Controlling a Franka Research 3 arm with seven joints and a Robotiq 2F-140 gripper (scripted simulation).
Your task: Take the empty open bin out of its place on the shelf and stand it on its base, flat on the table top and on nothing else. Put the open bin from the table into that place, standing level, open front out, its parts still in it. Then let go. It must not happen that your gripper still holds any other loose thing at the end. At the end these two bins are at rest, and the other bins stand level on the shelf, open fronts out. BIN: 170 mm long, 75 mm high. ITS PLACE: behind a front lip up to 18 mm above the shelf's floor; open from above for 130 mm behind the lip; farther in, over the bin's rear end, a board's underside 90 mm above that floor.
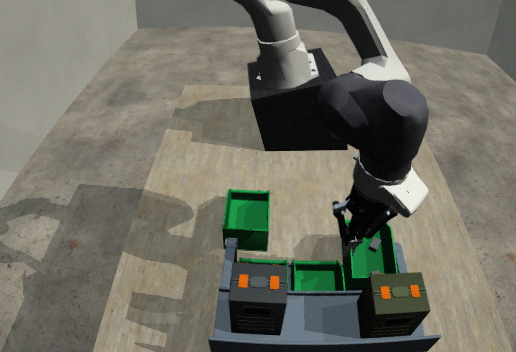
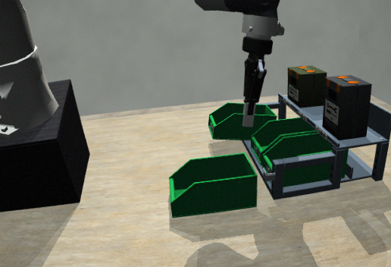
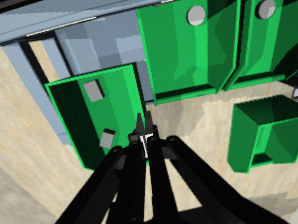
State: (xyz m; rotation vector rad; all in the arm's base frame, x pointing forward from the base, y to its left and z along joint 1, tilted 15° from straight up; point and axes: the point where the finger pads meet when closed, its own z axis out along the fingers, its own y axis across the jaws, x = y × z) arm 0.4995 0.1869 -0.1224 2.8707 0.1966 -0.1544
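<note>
The bin with parts point(image 1: 367, 265) point(image 2: 228, 128) point(image 3: 117, 100) hangs above the table, in front of and over the shelf's front edge. It is tilted, its rear end lower, its open front away from the shelf. Two grey blocks point(image 3: 93, 91) lie in it. My gripper point(image 1: 356, 240) point(image 2: 248, 124) point(image 3: 145, 120) is shut on its side wall, the one towards the neighbouring bins. The bin's place, with bare shelf floor point(image 3: 107, 47), shows behind its rear end. The empty bin point(image 1: 246, 211) point(image 2: 216, 198) point(image 3: 242, 140) stands upright on its base on the table, in front of the shelf's other end.
Two green bins point(image 1: 317, 276) point(image 3: 215, 50) stand side by side on the shelf, beside the place, a grey disc in each. The upper board point(image 1: 325, 314) carries an olive case point(image 1: 400, 294) point(image 2: 307, 86) above the place and a dark grey case point(image 1: 258, 294) point(image 2: 346, 105) at the other end.
</note>
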